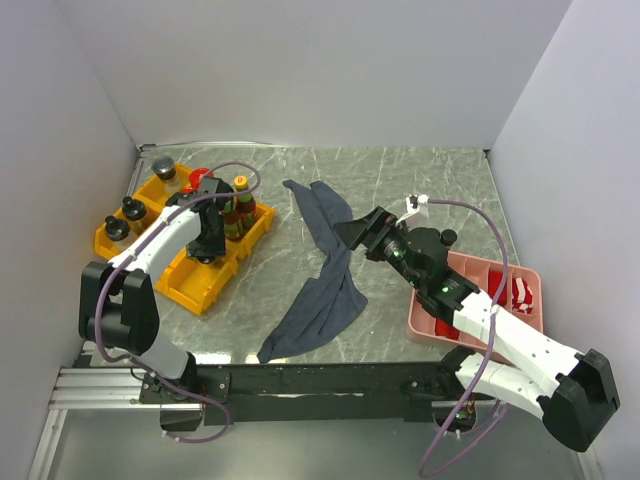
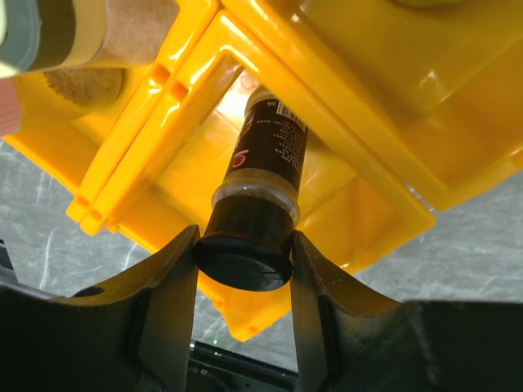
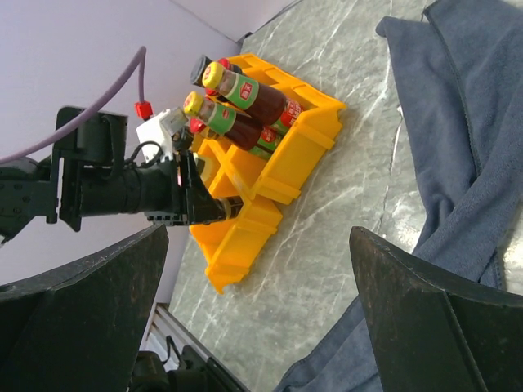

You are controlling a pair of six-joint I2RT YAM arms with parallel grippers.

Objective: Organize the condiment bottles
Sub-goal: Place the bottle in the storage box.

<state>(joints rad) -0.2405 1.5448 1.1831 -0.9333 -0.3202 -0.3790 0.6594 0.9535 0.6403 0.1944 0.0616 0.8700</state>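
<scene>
Tightly, the left gripper's [image 2: 243, 263] fingers [image 2: 167, 304] clamp the black cap [image 2: 245, 245] of a small dark bottle [image 2: 274, 151], one finger on each side. The bottle points away from the wrist camera into a compartment of a yellow bin [image 2: 384, 90]. Whether its base touches the floor of that compartment cannot be told.

From the top view, this gripper [image 1: 207, 245] hangs over the middle of the long bins at the left of the table [image 1: 420, 180]. Two orange-capped sauce bottles [image 1: 240, 207] stand just beyond it at the far end of those bins. A red-lidded jar [image 1: 200, 178] is beside them, and a silver-capped jar [image 1: 163, 170] sits in the far corner. Two little black-capped bottles [image 1: 124, 218] stand in the small bins at the far left.

The right gripper's [image 3: 260, 237] fingers [image 3: 409, 310] stand wide apart with nothing between them. It [image 1: 355, 232] hovers over the right edge of a grey-blue cloth [image 1: 320, 290] that lies crumpled across the middle of the table, and it faces the bins. Behind it, under the right arm, a pink tray [image 1: 470, 272] sits near the right wall, with red packets [image 1: 520, 295] in one of its sections.
</scene>
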